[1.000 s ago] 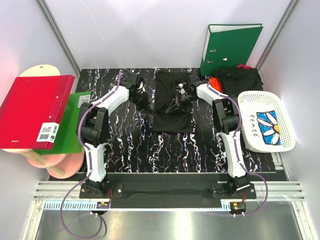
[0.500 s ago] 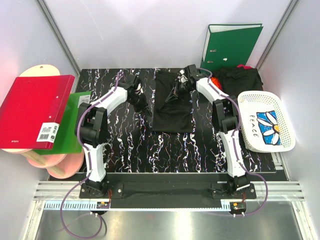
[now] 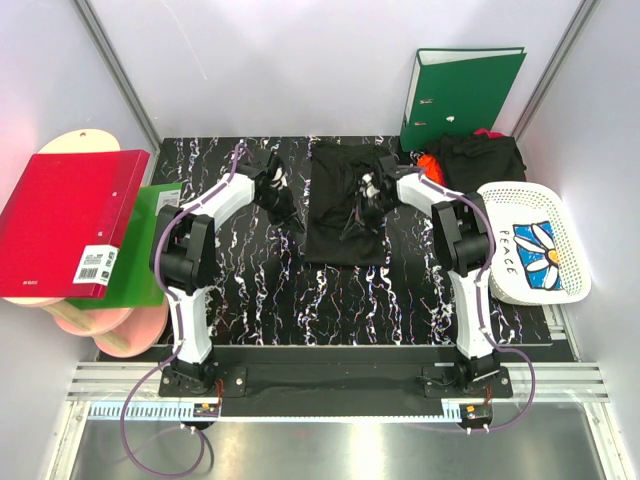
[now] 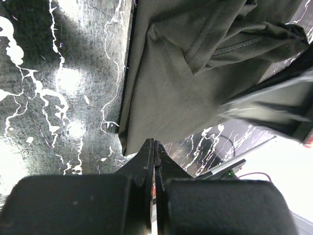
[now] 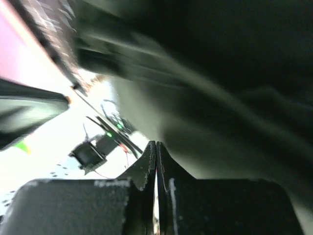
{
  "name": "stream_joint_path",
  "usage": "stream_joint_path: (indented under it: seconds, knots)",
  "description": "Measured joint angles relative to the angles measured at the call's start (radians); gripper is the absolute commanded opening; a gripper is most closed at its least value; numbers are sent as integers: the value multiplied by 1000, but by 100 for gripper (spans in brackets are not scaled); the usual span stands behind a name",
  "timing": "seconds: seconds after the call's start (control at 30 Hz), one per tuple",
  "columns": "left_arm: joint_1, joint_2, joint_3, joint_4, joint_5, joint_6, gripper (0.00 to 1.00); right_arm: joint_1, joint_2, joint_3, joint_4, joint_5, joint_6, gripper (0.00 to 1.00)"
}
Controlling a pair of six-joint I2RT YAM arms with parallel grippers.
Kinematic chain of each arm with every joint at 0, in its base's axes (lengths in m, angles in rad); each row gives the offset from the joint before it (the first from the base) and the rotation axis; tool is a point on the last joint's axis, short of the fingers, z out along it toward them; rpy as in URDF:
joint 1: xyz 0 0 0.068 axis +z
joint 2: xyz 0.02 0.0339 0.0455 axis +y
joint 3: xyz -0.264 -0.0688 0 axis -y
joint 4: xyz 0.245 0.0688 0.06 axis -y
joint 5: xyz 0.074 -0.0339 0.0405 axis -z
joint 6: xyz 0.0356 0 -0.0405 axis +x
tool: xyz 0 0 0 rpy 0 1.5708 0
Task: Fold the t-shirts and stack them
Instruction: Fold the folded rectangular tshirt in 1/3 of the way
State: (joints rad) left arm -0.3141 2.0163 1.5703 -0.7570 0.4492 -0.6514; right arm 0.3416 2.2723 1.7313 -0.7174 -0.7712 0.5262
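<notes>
Listing by view. Top ext.: plain black cloth t-shirt (image 3: 345, 232) lies as a long narrow shape at centre-rear of the black white-veined table (image 3: 300, 290), its far end rumpled. Left gripper (image 3: 290, 215) sits low just beside the shirt's left edge. Right gripper (image 3: 358, 200) is over the shirt's middle-to-near part; can't tell contact from here. Heap of dark shirts (image 3: 485, 160) at rear right corner, w/ orange-red cloth (image 3: 430, 163) at its left side. Green ring binder (image 3: 460, 90) stands upright behind the heap. White plastic lattice basket (image 3: 488, 210) at the right table edge holds a white item w/ blue daisy print & "PEACE". Red flat folder (image 3: 65, 220) & green board (image 3: 145, 250) lie off the table's left side. Left wrist: both fingers (image 4: 142, 164) pressed together, no gap, no cloth seen between them; tips are near the shirt's lower corner, table beside it. Right wrist: heavily blurred; fingers (image 5: 142, 171) clenched tip to tip, dark cloth filling most of the frame beyond; can't tell if any is pinched.
</notes>
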Motion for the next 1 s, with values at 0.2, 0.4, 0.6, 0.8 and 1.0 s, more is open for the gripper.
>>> stream_joint_path:
  seconds: [0.2,0.4,0.6,0.8,1.0]
  knots:
    - [1,4,0,-6,0,6,0,16,39,-21,-32,21,-34,0]
    - [11,5,2,-15,0,15,0,17,162,169,-44,28,-31,0]
    - [21,6,12,-25,0,22,0,17,298,416,-64,27,-13,0]
    - [21,8,21,-37,-1,29,0,17,356,511,-95,35,5,0]
    - [21,8,21,-43,0,56,74,19,263,438,-101,212,-6,13]
